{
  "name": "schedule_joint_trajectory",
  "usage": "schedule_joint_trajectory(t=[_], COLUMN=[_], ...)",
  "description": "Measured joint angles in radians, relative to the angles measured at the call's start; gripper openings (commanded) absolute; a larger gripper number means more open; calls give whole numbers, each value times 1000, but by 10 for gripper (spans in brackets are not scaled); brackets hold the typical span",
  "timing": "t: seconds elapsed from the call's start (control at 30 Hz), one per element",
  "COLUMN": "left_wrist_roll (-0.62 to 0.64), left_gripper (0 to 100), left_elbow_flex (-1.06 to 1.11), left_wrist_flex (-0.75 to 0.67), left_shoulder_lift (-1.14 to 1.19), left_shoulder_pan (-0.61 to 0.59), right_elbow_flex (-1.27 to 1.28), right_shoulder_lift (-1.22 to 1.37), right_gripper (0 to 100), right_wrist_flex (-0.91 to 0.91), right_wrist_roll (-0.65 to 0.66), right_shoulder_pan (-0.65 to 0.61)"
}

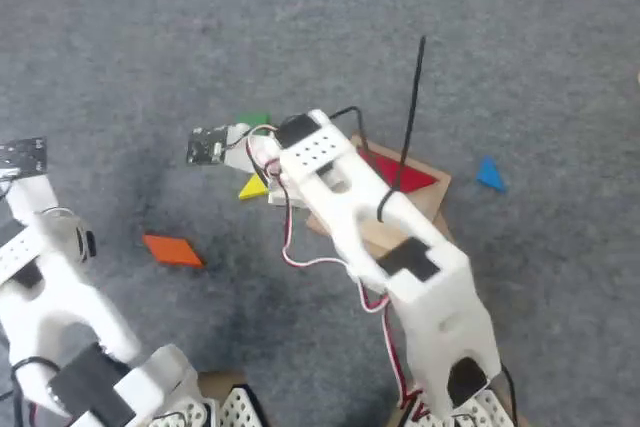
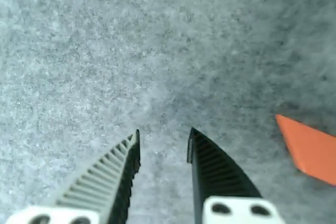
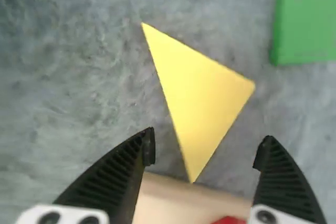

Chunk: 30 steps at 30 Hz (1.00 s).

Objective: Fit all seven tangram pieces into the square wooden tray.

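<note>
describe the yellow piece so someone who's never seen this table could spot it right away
Find the wooden tray right of the centre of the grey mat. Just off its left side in the high view, below the open right gripper, lies the yellow triangle, one tip at the tray's edge. It is the only yellow piece; its neighbour, the green square, has four sides.

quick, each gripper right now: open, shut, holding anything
Left gripper: open, holding nothing.
Right gripper: open wide, holding nothing; the yellow triangle lies on the mat between its fingers, not gripped.
</note>
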Motion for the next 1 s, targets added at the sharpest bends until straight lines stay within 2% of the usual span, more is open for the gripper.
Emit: schedule_joint_trajectory(t=[0.27,0.63,0.73,0.9,1.0], left_wrist_roll=[-5,-6,-6,-6,-6], left_gripper=[148,148,148,148,148], left_elbow_flex=[0,18,18,18,18], left_wrist_flex=[0,-2,-2,-2,-2], left_shoulder_lift=[0,-3,-3,-3,-3], left_shoulder_pan=[-3,-3,-3,-3,-3], right_elbow_flex=[-210,-347,-350,-382,-390], right_shoulder_lift=[190,304,305,307,284], right_gripper=[314,308,243,32,32], right_wrist_flex=[63,80,92,153,169], right_wrist_roll=[132,166,170,239,245], right_shoulder_pan=[0,-18,-18,-34,-52])
